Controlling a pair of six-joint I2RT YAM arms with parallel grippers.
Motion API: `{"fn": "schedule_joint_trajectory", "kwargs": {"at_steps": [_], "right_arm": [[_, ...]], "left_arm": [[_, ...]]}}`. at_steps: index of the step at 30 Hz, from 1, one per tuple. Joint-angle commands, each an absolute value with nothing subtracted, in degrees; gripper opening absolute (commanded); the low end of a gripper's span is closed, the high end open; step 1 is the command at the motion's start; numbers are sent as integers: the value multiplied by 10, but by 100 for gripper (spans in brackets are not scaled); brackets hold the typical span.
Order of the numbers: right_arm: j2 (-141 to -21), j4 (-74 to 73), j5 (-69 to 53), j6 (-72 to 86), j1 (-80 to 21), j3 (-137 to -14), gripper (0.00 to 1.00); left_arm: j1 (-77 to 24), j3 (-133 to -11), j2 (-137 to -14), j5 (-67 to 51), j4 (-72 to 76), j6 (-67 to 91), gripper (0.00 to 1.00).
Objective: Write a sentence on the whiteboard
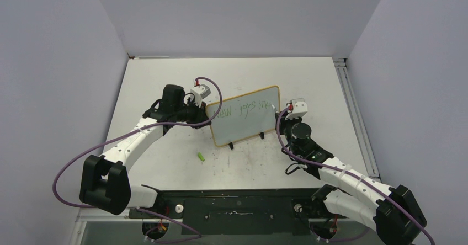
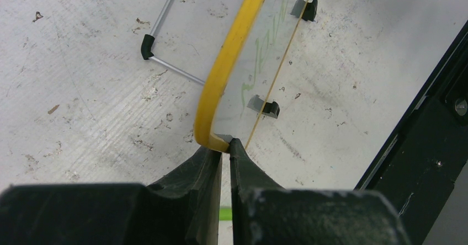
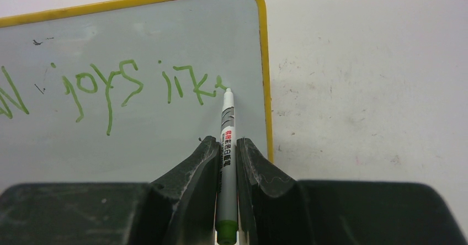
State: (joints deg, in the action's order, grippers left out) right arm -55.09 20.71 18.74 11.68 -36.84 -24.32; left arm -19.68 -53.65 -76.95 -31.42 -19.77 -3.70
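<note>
I steady the whiteboard (looks light, tippy), pinching its frame edge in left gripper; right gripper clamps marker.

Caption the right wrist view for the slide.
Right fingers pinch a marker, its tip at the end of the green sentence on the yellow-framed whiteboard.

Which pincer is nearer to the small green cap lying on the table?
Left. The left pincer grips the whiteboard's left side, just behind the cap; the right pincer, holding the marker, is at its right end.
</note>
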Motion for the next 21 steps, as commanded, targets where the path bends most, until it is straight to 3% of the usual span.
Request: {"fn": "schedule_joint_trajectory", "kwargs": {"at_steps": [1,21], "right_arm": [[-555,215,211,122,-369,-249,5],[-567,246,200,99,-369,-274,5]], "left_arm": [[-205,-548,-781,-303,-210,-54,0],[-206,-548,-778,-302,-211,-54,0]]}}
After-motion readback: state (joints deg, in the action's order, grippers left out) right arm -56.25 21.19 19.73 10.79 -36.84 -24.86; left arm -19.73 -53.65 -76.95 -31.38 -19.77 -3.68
